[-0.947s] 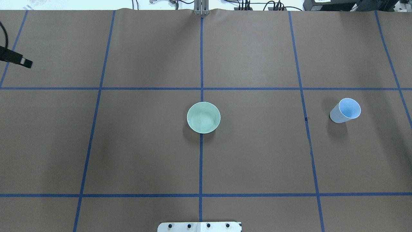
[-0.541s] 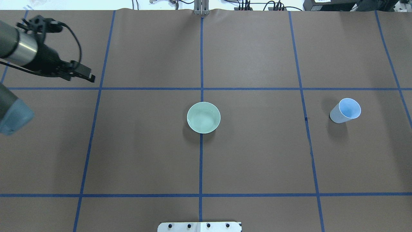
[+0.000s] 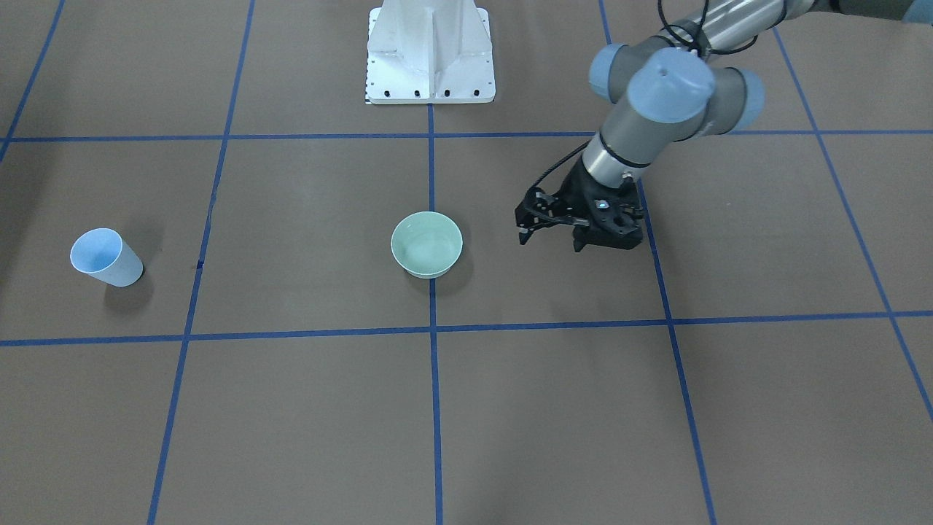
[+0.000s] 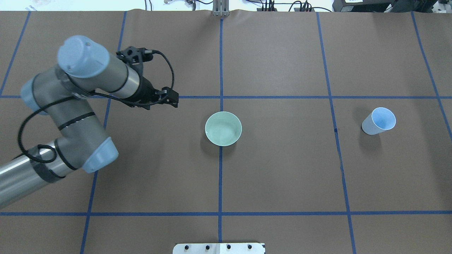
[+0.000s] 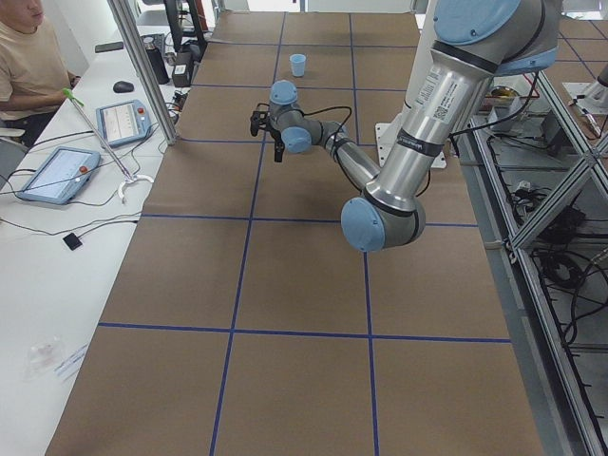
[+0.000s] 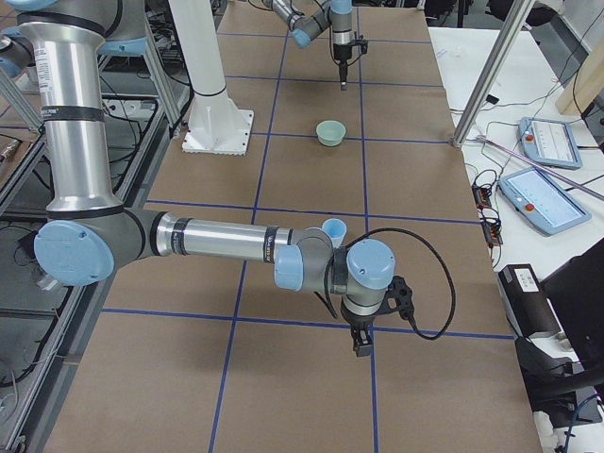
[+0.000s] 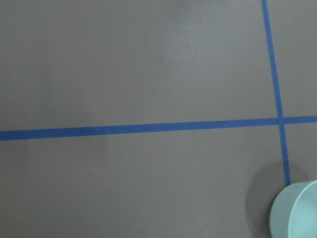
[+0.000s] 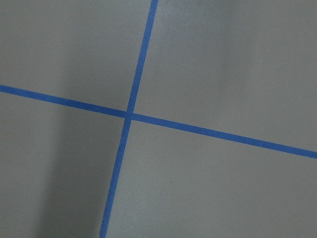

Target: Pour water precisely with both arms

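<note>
Looking from across the table, you are seeing the left gripper [image 3: 549, 242] hanging well above the tabletop, fingers spread and holding nothing. It is near the green bowl [image 3: 426, 268], on the bowl's robot-left side. The blue cup [image 3: 106, 259] is standing upright, mouth up, well apart from the bowl on its robot-right side. So the bowl is sitting between this gripper and the cup.

Overhead, the same order is showing: the left gripper [image 4: 172, 100] near the bowl [image 4: 223, 128], and the cup [image 4: 378, 121] far out past the bowl. No right arm is entering this view.

From the table's left end, the cup [image 5: 298, 65] is showing well beyond the left gripper [image 5: 268, 133].

From the right end, the right arm [image 6: 217, 241] is reaching across in front of the cup [image 6: 333, 227]. The right gripper [image 6: 360, 345] is hanging farther from the bowl [image 6: 330, 132] than the cup is. Whether it is released or clenched, you cannot tell from here. By my judgement, the right arm is the nearer one for taking the cup.

The left wrist camera is catching only the bowl's edge [image 7: 297, 210] in its lower right corner.
</note>
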Controlling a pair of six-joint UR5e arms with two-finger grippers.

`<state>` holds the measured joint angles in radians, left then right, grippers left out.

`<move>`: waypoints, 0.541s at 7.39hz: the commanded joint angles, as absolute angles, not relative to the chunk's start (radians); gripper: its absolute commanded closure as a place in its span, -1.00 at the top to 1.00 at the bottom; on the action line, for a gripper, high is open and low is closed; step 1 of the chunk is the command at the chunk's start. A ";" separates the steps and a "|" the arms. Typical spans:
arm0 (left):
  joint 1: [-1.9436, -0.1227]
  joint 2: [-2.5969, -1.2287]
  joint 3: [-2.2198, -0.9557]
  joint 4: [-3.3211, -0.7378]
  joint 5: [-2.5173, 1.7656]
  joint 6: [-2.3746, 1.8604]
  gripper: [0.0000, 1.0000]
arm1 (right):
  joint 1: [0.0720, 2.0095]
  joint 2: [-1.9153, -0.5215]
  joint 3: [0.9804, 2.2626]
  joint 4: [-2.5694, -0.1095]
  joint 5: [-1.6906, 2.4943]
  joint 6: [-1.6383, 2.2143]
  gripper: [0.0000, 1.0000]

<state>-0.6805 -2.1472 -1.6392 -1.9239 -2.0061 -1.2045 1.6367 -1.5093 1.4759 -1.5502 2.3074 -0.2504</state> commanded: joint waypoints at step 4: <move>-0.515 -2.365 -1.493 -1.687 -1.821 -1.331 0.95 | 1.637 -1.511 1.474 -1.537 2.303 -0.250 0.99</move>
<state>-0.5335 -2.3391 -1.5385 -1.6966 -1.8382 -1.3119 1.6367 -1.5104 1.4749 -1.5398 2.3055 -0.2501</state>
